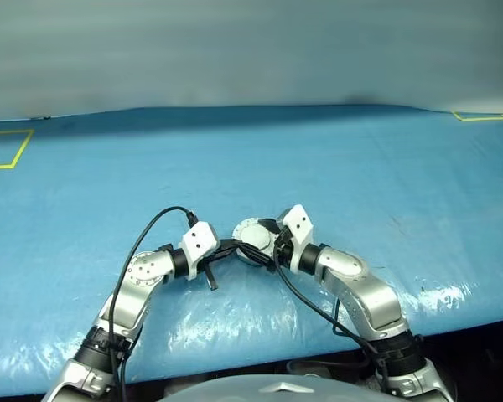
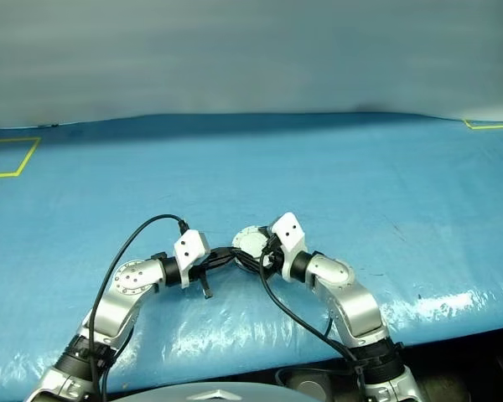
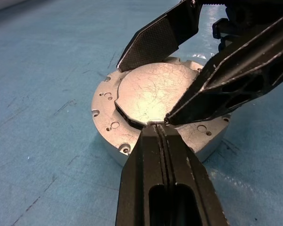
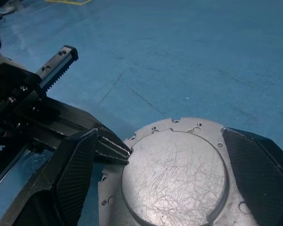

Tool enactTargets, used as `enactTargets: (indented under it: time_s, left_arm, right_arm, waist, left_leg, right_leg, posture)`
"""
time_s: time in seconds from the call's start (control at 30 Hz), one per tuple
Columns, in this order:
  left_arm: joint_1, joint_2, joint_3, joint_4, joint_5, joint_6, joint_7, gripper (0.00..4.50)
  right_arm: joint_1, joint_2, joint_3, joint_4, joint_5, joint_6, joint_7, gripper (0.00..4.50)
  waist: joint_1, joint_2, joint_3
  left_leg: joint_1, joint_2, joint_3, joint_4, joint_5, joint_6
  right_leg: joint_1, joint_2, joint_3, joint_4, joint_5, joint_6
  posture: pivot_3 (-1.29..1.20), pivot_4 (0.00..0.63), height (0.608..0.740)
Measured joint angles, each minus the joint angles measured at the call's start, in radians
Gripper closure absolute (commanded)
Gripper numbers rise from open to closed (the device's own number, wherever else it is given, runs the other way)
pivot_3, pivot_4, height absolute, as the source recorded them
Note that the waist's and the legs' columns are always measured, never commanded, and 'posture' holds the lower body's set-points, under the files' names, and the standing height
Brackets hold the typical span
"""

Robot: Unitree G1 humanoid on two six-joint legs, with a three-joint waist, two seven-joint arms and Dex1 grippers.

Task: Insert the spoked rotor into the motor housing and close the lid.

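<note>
Both grippers are seen from the head camera meeting at the near middle of the blue table (image 1: 360,167): the left gripper (image 1: 233,246) with its fingers pressed together, the right gripper (image 1: 271,243) with its fingers spread wide, and between them the motor housing (image 1: 250,238) resting on the blue sheet with the lid (image 1: 251,233) down on top. From the left wrist, the shut fingers of the left gripper (image 3: 164,123) are seen tip-first at the lid's (image 3: 153,92) notched rim, while the two mesh-faced pads of the right gripper stand on either side of the housing (image 3: 132,141), just apart from it as far as can be told. From the right wrist, the lid (image 4: 172,176) is shown as a scratched grey disc with a raised round centre and small screw holes round the edge. It is judged stiff, fairly heavy for its bulk and slippery on its smooth faces; a hold across the side wall is thought surer than one on the top.
</note>
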Motion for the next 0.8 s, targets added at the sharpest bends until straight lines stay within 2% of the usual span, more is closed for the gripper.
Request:
enactTargets:
  time_s: [0.1,0.4,0.63,0.8]
  left_arm:
    - [0.000,0.000,-0.001,-0.003,0.000,0.000,0.001,4.50]
    - [0.005,-0.002,-0.003,-0.010,0.000,0.000,0.007,4.50]
    - [0.004,0.001,-0.002,-0.009,0.000,0.000,0.007,4.50]
    - [0.003,0.001,-0.004,-0.009,0.000,0.000,0.009,4.50]
  right_arm:
    - [0.001,0.016,-0.052,-0.003,0.061,0.026,-0.009,0.05]
    - [0.026,0.049,-0.377,0.050,0.375,0.247,-0.090,0.05]
    - [0.067,0.061,-0.402,0.102,0.536,0.447,-0.079,0.05]
    - [0.055,0.087,-0.403,0.130,0.587,0.500,-0.087,0.05]
  waist:
    - [0.002,0.000,0.000]
    - [0.002,0.002,0.001]
    - [-0.001,0.004,0.002]
    - [-0.001,0.004,0.002]
  left_leg:
    - [-0.004,-0.001,0.000,0.000,0.000,0.000]
    - [-0.007,-0.003,-0.001,0.001,0.000,0.001]
    - [-0.006,-0.003,-0.001,0.001,0.001,0.002]
    - [-0.006,-0.003,-0.001,0.001,0.001,0.003]
  right_leg:
    - [0.001,0.001,-0.001,0.000,0.000,0.000]
    - [0.000,0.001,-0.001,0.000,0.001,0.001]
    - [0.000,0.002,-0.001,0.000,0.001,0.001]
    - [0.000,0.002,-0.001,0.000,0.001,0.002]
  posture:
    - [0.00,0.150,0.740]
    - [0.00,0.150,0.740]
    - [0.00,0.150,0.740]
    - [0.00,0.150,0.740]
